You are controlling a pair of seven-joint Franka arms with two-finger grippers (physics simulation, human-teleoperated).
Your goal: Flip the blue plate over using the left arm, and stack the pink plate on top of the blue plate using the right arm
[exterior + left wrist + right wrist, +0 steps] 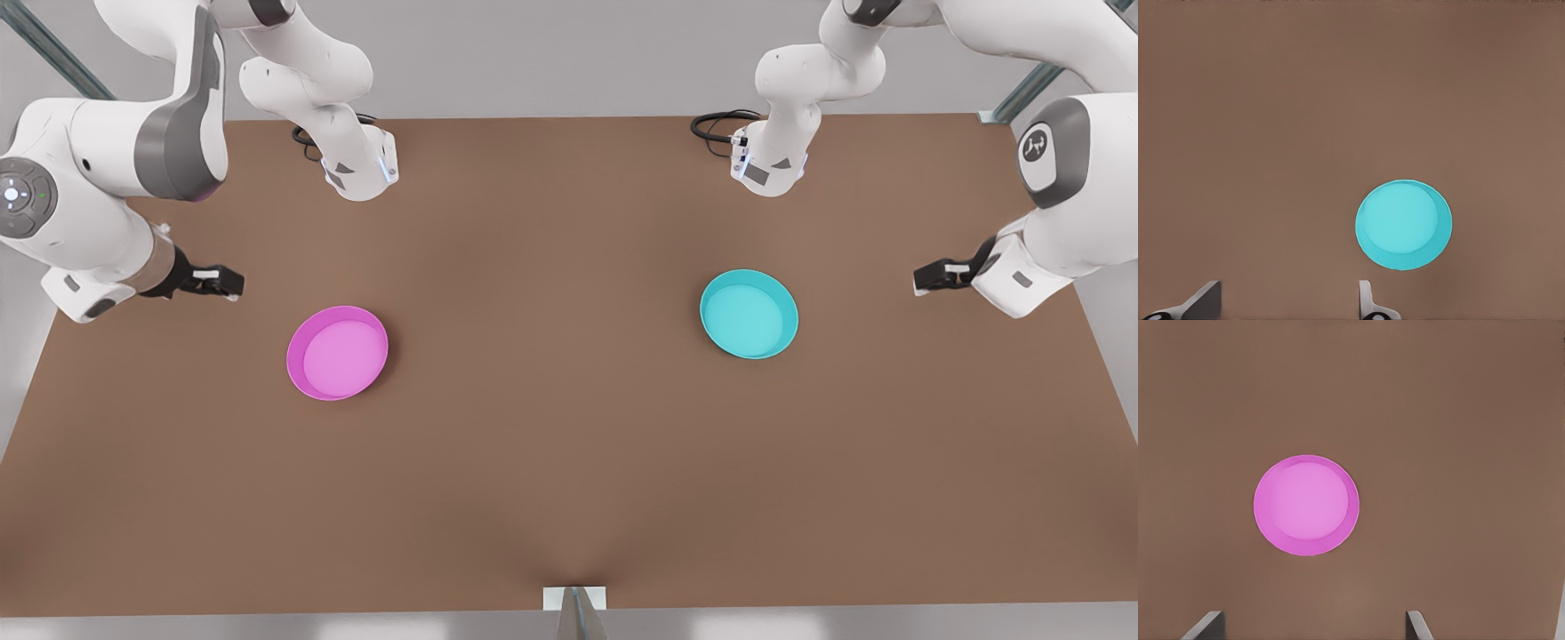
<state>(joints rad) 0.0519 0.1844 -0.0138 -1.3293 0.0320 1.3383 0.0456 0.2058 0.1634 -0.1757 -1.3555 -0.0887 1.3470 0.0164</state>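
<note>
Front view, plates: the pink plate (337,353) is lying rim-up in the left half of the frame and the blue plate (749,314) rim-up in the right half, well apart on the brown surface (551,462).
Front view, pincers: my left pincer (925,278) is hovering at the right edge, beside the blue plate; my right pincer (229,282) is waiting at the left edge, above and left of the pink plate.
Left wrist view: I am seeing my left fingers (1366,297) spread apart and empty at the bottom edge, the blue plate (1403,225) sitting right of centre.
Right wrist view: my right fingers (1417,625) are gaping wide, holding nothing, with the pink plate (1306,505) left of centre.
Risk, flip: the low rim is giving me little to pinch, so the plate could be slipping or skidding away.
Risk, stack: if the blue plate is landing off-place, the pink one may be settling crooked.
</note>
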